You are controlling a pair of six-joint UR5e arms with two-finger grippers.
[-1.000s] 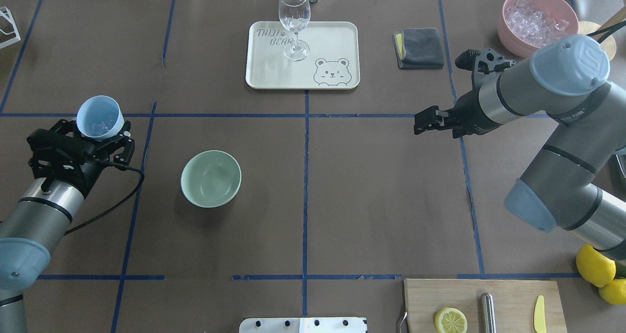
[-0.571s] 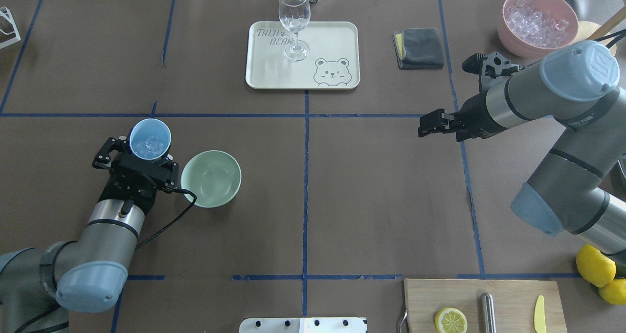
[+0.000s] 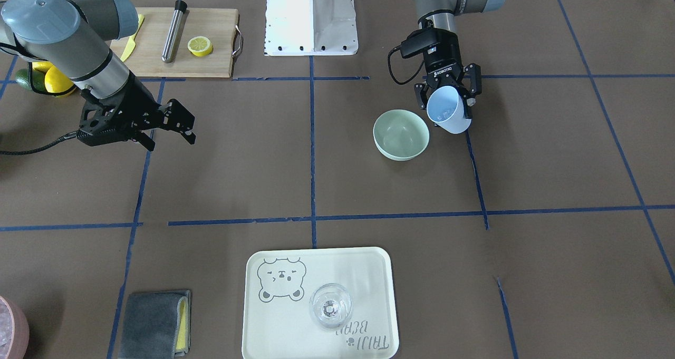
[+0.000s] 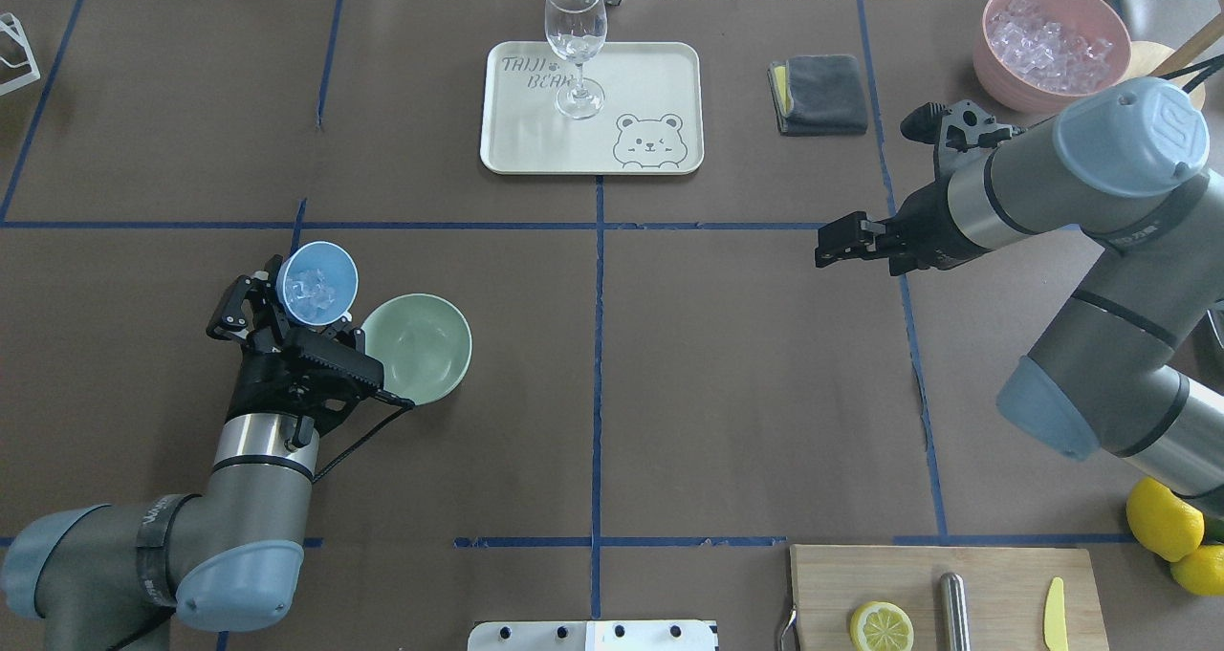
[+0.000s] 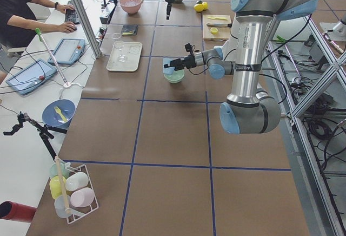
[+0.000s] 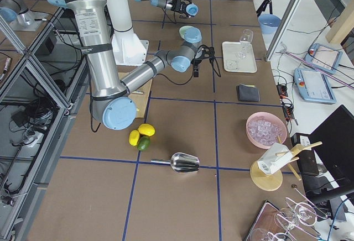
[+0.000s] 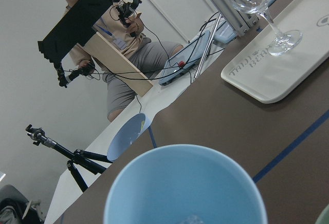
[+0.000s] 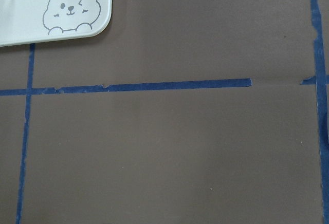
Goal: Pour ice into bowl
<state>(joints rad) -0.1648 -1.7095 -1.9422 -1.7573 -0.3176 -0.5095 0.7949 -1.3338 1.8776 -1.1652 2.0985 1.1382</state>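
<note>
One cup (image 4: 332, 271) of ice (image 4: 311, 292), held beside the bowl (image 4: 426, 345).
The left gripper (image 3: 447, 94) is closed around the light blue cup, just beside the rim of the mint-green bowl; the ice lies inside the cup. The right gripper (image 3: 189, 129) hangs well apart, opened wide and holding nothing.

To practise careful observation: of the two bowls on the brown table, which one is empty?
The mint-green bowl beside the light blue cup is empty; the pink bowl in the far right corner is heaped with ice cubes.
</note>
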